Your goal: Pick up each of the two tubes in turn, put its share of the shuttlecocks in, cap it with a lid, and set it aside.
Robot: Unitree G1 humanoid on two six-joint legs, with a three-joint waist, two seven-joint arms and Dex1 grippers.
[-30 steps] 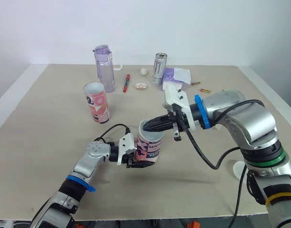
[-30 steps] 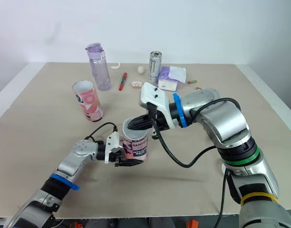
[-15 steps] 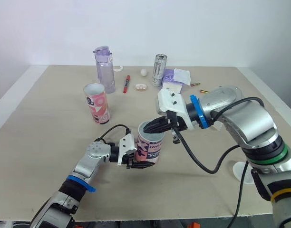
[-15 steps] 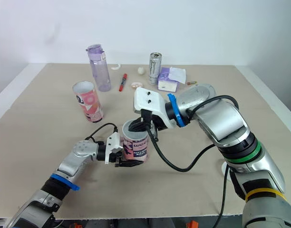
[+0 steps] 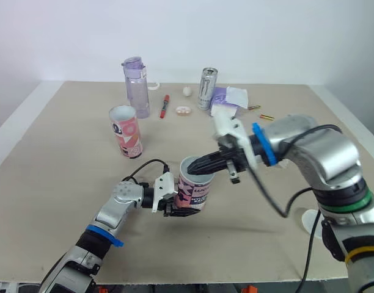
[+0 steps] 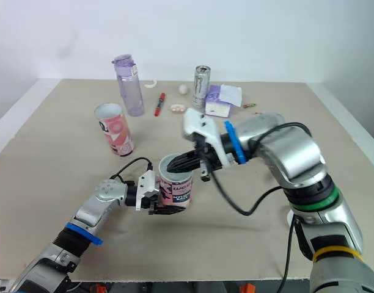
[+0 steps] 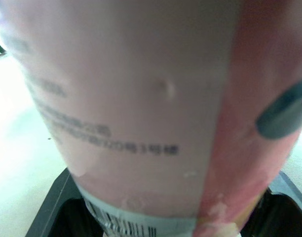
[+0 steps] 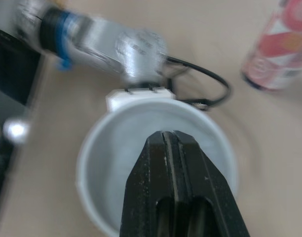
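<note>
"So, where is the tube right now?"

"Clamped near its base in the left gripper, mouth up, low over the table. I cannot tell whether its base touches the table."

"And the right gripper?"

"Its two fingers are pressed together with nothing seen between them. Their tips sit right at the tube's mouth, slanting in from the tube's right."

"Loading step, then?"

"I'd judge so. It looks like a shuttlecock being pushed down, but inside the tube I make out pale wall and cannot confirm one is in there."

"How should it be done well?"

"Hold the tube steady and upright so the mouth does not drift. Drive the closed fingers down along the tube's axis, not against the rim, because a sideways shove could twist the tube out of the left grip. Go gently, since feathers crush."

"And the rest of the task?"

"Early, I think. The second tube stands open-topped, well apart from the held tube on its far left, and neither tube is capped."
</note>
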